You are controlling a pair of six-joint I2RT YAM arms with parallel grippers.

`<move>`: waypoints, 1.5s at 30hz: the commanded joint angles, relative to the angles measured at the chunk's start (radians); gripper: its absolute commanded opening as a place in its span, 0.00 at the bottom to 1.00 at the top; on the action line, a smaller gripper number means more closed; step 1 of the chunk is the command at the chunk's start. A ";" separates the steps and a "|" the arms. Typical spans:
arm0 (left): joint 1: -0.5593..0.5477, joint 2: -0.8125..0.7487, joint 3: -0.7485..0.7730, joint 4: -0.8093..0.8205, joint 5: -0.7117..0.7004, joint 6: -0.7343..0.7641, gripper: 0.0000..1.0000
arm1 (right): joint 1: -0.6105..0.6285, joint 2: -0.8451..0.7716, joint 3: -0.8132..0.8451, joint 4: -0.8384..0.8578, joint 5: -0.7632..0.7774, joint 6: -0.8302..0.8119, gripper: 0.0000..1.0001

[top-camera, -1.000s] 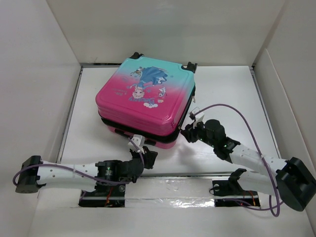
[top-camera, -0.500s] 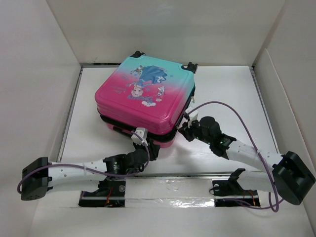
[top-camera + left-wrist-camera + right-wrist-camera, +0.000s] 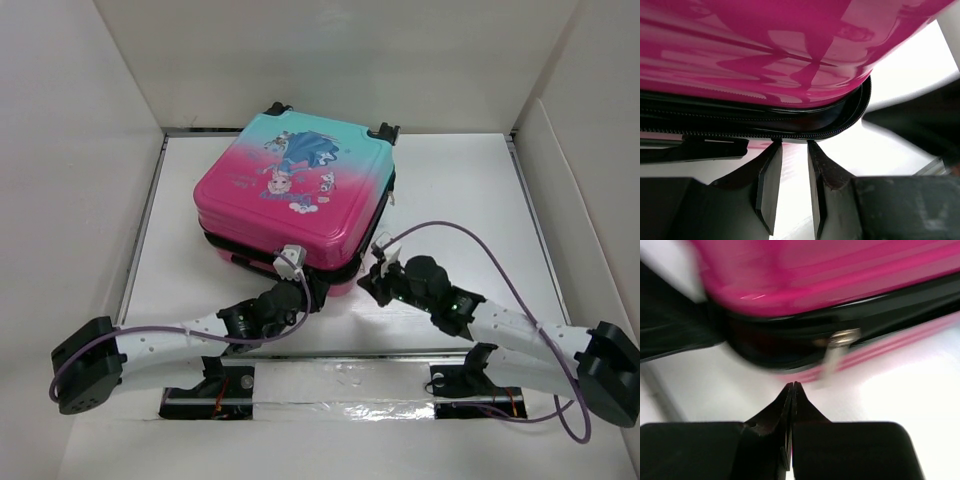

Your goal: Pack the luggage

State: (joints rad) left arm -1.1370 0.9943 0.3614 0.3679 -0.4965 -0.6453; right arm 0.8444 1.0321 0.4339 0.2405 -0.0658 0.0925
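Note:
The luggage [image 3: 295,190] lies flat and closed on the white table, its teal end far and its pink end near. My left gripper [image 3: 311,291] is at its near front corner. In the left wrist view the gripper [image 3: 794,145] is open by a narrow gap with nothing in it, its tips just under the black zipper line [image 3: 830,131] of the pink shell [image 3: 790,50]. My right gripper [image 3: 368,282] is shut and empty [image 3: 792,385], just short of the same corner from the right. A silver zipper pull [image 3: 836,349] hangs from the black seam just beyond its tips.
White walls [image 3: 80,150] box in the table on the left, back and right. A taped strip [image 3: 340,385] and both arm bases run along the near edge. The right arm's purple cable [image 3: 470,232] loops above the table right of the suitcase.
My left arm has reached forward and right, up to the suitcase's near corner. My right gripper has slid nearer and left along the suitcase's right side toward the same corner.

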 commanded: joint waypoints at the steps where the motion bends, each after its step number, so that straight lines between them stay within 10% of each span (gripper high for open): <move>1: 0.074 0.043 0.068 0.164 -0.013 0.064 0.23 | 0.097 -0.061 -0.020 -0.027 0.000 0.087 0.00; 9: 0.074 0.144 0.122 0.235 0.027 0.081 0.23 | 0.362 -0.058 0.038 -0.156 0.218 0.217 0.00; 13: 0.074 0.109 0.099 0.217 0.033 0.069 0.23 | 0.272 -0.081 0.049 -0.204 0.386 0.216 0.00; 16: 0.074 0.064 0.068 0.189 0.026 0.059 0.23 | 0.059 -0.116 0.029 -0.135 0.290 0.155 0.03; 22: 0.074 0.018 0.034 0.167 0.022 0.052 0.23 | -0.158 -0.063 0.084 -0.056 0.026 -0.040 0.45; 45: 0.074 0.050 0.042 0.184 0.093 0.088 0.23 | -0.418 0.186 0.184 0.060 -0.632 -0.272 0.54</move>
State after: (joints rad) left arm -1.0653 1.0538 0.4004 0.5201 -0.4221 -0.5755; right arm 0.4347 1.2026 0.5701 0.2447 -0.6167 -0.1474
